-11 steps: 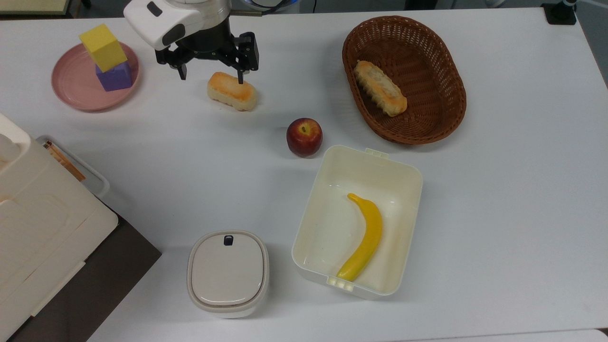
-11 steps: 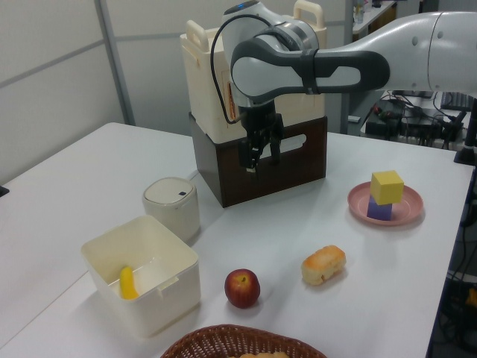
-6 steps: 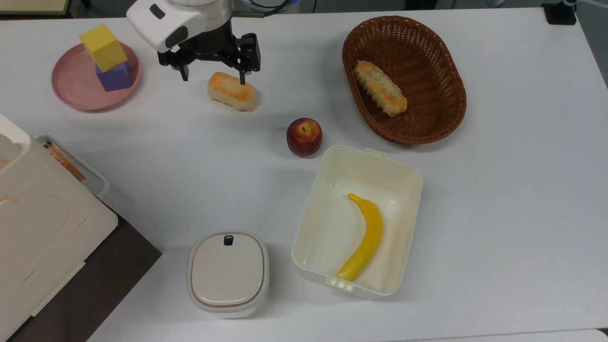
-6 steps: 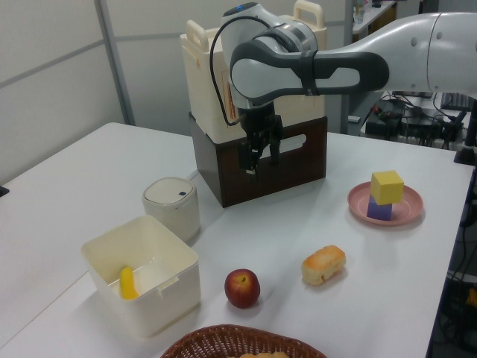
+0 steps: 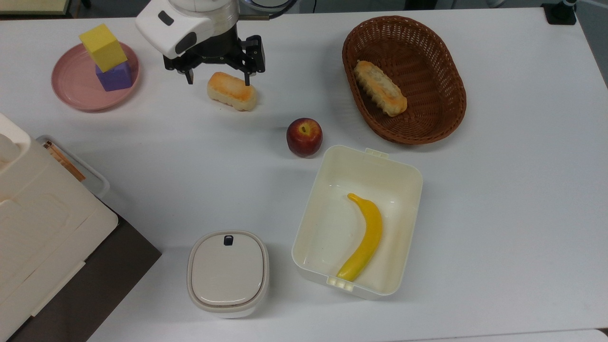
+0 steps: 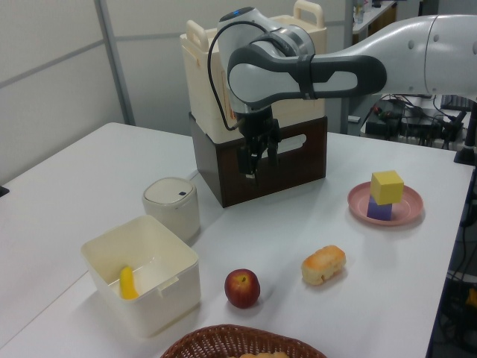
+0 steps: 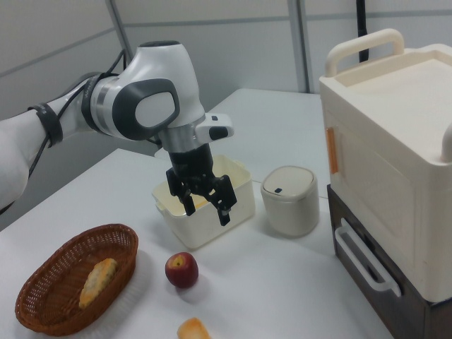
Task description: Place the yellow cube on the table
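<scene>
The yellow cube (image 5: 103, 47) sits tilted on top of a purple cube (image 5: 115, 77) on a round pink plate (image 5: 71, 88) at the top view's upper left. The left view has the yellow cube (image 6: 387, 186) on the plate (image 6: 358, 200) at the right. My gripper (image 5: 218, 81) hangs open and empty above the white table (image 5: 498, 190), to the top view's right of the plate and over a bread roll. It also hangs high in mid-air in the left view as the gripper (image 6: 261, 167) and in the right view as the gripper (image 7: 207, 214).
A bread roll (image 5: 232, 91) lies under the gripper. Nearby are a red apple (image 5: 304, 137), a wicker basket (image 5: 446, 61) with bread, a white box (image 5: 408, 190) holding a banana (image 5: 365, 237), a lidded white container (image 5: 228, 273) and a big cream case (image 5: 42, 228).
The arm and its open gripper have shifted slightly to the top view's right. Nothing on the table has moved.
</scene>
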Tool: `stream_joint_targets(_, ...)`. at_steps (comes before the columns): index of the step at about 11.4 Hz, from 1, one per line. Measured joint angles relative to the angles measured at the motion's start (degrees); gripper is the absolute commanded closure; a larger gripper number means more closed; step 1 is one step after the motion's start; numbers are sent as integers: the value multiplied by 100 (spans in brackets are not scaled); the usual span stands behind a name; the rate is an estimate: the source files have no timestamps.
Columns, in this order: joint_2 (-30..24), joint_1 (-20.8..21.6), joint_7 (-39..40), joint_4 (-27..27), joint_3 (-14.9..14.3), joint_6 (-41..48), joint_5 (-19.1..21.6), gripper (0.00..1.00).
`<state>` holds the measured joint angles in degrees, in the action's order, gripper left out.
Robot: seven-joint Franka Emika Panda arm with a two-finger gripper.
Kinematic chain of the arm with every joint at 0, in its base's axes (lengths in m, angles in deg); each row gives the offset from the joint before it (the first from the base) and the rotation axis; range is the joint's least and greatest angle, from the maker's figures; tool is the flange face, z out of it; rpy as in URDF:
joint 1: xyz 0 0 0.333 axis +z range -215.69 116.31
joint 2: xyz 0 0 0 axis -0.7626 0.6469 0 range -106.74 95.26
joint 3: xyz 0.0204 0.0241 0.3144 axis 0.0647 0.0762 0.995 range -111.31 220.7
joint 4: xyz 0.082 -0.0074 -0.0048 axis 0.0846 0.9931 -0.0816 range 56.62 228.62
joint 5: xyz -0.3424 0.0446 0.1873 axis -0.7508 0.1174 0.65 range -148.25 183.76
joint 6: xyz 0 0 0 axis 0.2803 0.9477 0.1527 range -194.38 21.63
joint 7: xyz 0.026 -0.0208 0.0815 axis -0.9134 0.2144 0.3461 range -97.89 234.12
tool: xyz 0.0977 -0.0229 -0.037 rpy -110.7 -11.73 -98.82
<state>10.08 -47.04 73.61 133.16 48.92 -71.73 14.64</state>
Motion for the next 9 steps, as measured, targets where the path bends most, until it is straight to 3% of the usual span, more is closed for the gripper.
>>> stream_joint_targets(9, 5, 20, 704, 120, 60, 294, 0, 0)
